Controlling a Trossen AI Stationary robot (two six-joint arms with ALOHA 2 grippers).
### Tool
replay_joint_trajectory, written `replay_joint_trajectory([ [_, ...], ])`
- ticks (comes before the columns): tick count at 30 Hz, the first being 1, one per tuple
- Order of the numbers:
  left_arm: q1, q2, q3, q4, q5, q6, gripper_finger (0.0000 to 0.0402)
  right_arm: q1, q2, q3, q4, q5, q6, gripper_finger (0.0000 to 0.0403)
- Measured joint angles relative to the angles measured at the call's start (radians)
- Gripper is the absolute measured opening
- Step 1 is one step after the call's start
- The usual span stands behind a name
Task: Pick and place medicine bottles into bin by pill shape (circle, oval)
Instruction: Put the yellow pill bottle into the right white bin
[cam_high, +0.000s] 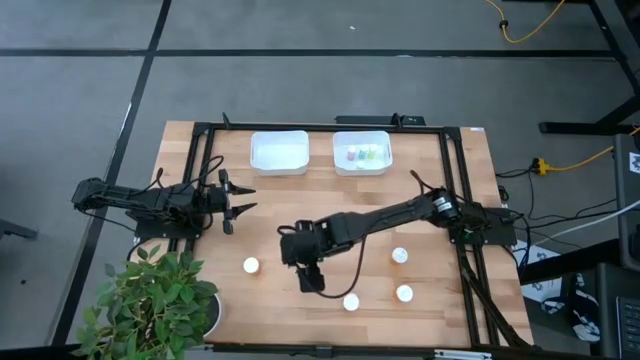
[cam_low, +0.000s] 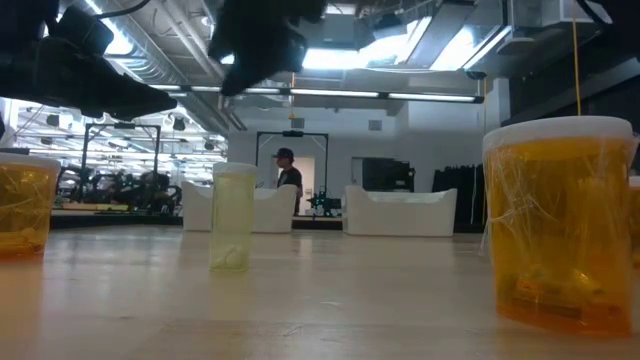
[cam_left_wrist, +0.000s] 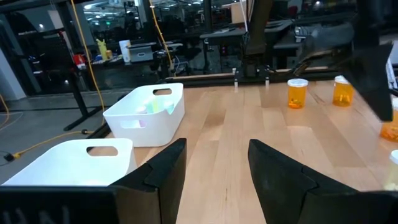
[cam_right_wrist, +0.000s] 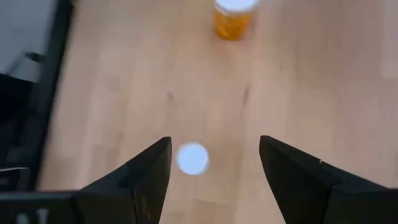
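Several medicine bottles stand upright on their bases on the wooden table, showing white caps (cam_high: 250, 265), (cam_high: 351, 301), (cam_high: 404, 293), (cam_high: 400, 255) from above. In the low view a pale green bottle (cam_low: 233, 215) stands between orange ones (cam_low: 560, 225), (cam_low: 20, 205). My right gripper (cam_high: 315, 283) hangs open over the table's middle, slanting down. Its fingers (cam_right_wrist: 214, 142) straddle a white cap (cam_right_wrist: 193, 158) well below them without touching it. An orange bottle (cam_right_wrist: 233, 18) stands farther off. My left gripper (cam_high: 245, 200) waits open and level at the left (cam_left_wrist: 216, 146).
Two white bins sit at the far edge: the left one (cam_high: 279, 152) and the right one (cam_high: 362, 152), which holds a few bottles. A black frame rail (cam_high: 205, 180) borders the table. A potted plant (cam_high: 150, 300) overhangs the near left corner.
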Motion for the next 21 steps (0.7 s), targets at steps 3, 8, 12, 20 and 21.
replay_joint_trajectory([
  [3,0.000,0.000,0.000,0.000,0.000,0.000,0.0166,0.024,0.000,-0.046,-0.002,0.040,-0.002,0.0245],
  [8,0.000,0.000,0.000,0.000,0.000,0.000,0.0166,0.050,0.000,-0.102,0.026,0.051,0.023,0.0245],
  [12,0.000,0.000,0.000,0.000,0.000,0.000,0.0166,0.054,0.000,-0.135,0.062,0.072,0.023,0.0245],
  [20,0.000,0.000,0.000,0.000,0.000,0.000,0.0166,0.057,0.001,-0.202,0.157,0.072,0.005,0.0245],
  [21,0.000,0.000,0.000,0.000,0.000,0.000,0.0166,0.057,-0.001,-0.210,0.170,0.072,0.000,0.0245],
])
